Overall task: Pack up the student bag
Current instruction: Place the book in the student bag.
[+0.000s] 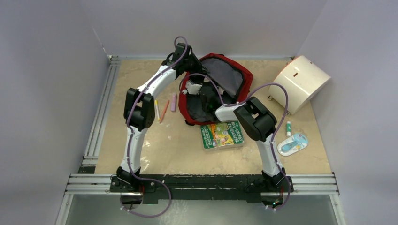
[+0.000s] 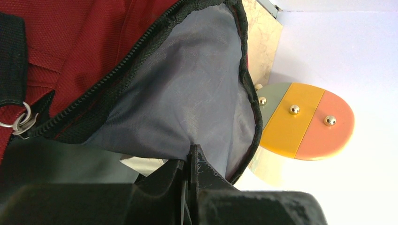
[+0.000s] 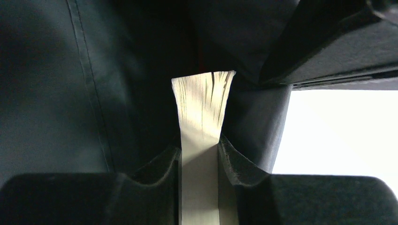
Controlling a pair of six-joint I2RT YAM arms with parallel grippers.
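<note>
place: robot lab test cell | walls: plain pale partitions at 9, 12 and 3 o'clock box in a beige tabletop | rig: aluminium frame rails at 6 o'clock carry the cabled left arm and right arm

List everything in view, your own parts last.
student bag: one, dark red, open, far centre.
held book: one, white pages, inside the bag.
picture book: one, green cover, flat in front of the bag.
orange pencil: one, orange, left of the bag.
pale pencil: one, whitish, beside the orange pencil.
marker: one, pink, left of the bag.
white box: one, white, far right.
small tube: one, white and green, right side.
blister pack: one, blue and white, near the tube.
table: one, beige, under all.
left gripper: one, black, shut on the bag's lining.
right gripper: one, black, opening on the held book.
</note>
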